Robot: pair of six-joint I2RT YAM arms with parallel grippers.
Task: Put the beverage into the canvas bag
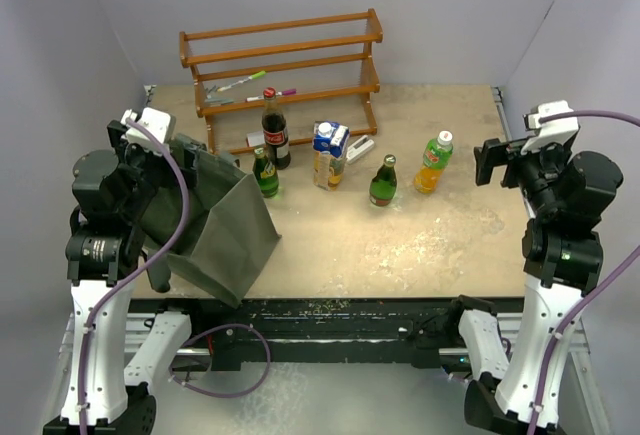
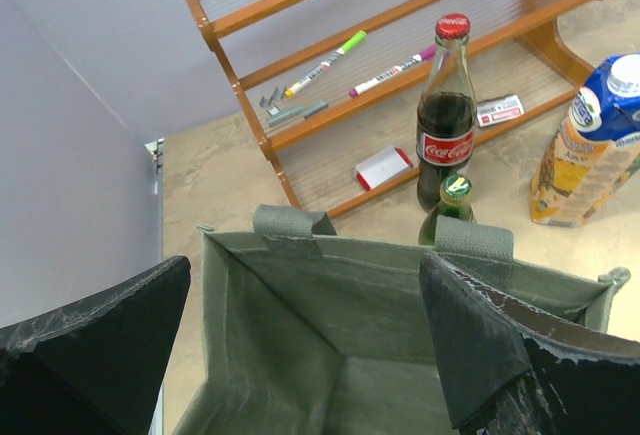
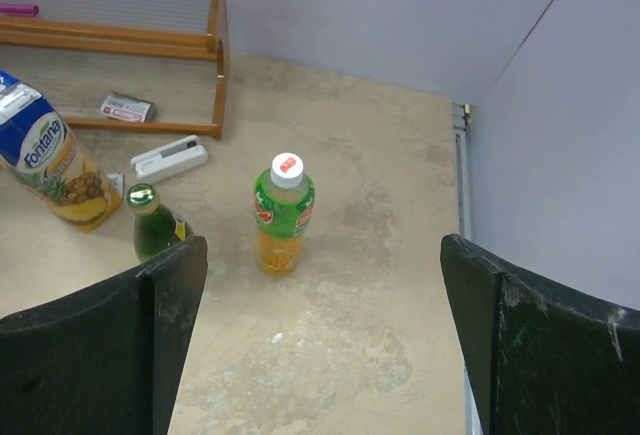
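The dark grey-green canvas bag (image 1: 222, 223) stands open at the table's front left; its empty inside shows in the lower middle of the left wrist view (image 2: 340, 345). My left gripper (image 1: 160, 170) (image 2: 305, 270) is open and empty, over the bag's mouth. The drinks stand in a row: a cola bottle (image 1: 274, 127) (image 2: 446, 120), a small green bottle (image 1: 265, 173) (image 2: 452, 210) just behind the bag, a juice carton (image 1: 329, 153) (image 3: 45, 160), another green bottle (image 1: 383, 181) (image 3: 152, 223) and an orange drink bottle (image 1: 433, 163) (image 3: 282, 210). My right gripper (image 1: 490, 161) (image 3: 325, 255) is open and empty, right of the orange bottle.
A wooden rack (image 1: 285, 60) with markers on its shelves stands at the back, just behind the cola bottle. A small white box (image 1: 360, 147) lies by the carton. Grey walls close in the left and right sides.
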